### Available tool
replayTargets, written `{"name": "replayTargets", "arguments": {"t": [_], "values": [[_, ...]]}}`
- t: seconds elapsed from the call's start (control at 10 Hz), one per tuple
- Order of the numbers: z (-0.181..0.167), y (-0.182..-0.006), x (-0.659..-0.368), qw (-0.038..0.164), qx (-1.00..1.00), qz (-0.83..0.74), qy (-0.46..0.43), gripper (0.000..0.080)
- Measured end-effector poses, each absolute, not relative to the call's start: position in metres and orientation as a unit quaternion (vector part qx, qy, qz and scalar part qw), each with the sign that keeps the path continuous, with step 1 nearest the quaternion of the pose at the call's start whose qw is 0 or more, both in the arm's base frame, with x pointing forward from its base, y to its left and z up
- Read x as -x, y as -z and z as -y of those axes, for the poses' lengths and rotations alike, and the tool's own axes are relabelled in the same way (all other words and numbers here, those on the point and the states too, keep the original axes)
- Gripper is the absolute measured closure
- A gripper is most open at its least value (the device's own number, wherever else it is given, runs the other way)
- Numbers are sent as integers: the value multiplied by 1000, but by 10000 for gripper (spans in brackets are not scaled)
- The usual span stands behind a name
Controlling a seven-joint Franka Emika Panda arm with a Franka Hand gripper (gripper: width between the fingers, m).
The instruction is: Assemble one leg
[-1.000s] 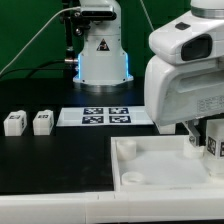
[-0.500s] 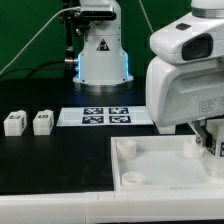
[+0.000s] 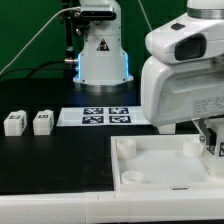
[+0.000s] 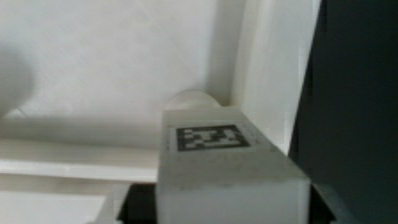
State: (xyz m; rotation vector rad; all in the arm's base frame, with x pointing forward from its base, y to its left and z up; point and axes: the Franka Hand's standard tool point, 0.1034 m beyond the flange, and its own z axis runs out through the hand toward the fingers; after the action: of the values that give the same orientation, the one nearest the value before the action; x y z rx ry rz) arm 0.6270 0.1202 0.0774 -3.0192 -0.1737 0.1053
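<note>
As end effector point(image 3: 212, 146) grips it, leg point(image 4: 215, 155) at tray corner point(image 4: 226, 85)

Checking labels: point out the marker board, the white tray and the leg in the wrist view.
marker board point(image 3: 105, 116), exterior view, its middle.
white tray point(image 3: 170, 168), exterior view, its floor.
leg point(image 4: 210, 137), wrist view, its tag.

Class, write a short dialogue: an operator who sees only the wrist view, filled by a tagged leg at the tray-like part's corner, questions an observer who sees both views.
Operator: I see one leg. Any others?
Observer: A second leg and a third leg lie side by side on the black table, at the exterior view's left.
Operator: What lies beside them?
Observer: The marker board, flat on the table, toward the exterior view's right of them.
</note>
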Motion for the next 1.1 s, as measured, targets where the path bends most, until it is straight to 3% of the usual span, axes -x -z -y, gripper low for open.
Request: {"name": "replayTargets", "arguments": {"t": [0.3, 0.8, 0.9, 1.1], "values": [[-116, -76, -633, 67, 982, -175, -28, 502], [-116, -76, -632, 65, 919, -387, -28, 502], [-116, -76, -633, 71, 883, -462, -31, 501], [-114, -75, -633, 102, 786, -609, -22, 501]]}}
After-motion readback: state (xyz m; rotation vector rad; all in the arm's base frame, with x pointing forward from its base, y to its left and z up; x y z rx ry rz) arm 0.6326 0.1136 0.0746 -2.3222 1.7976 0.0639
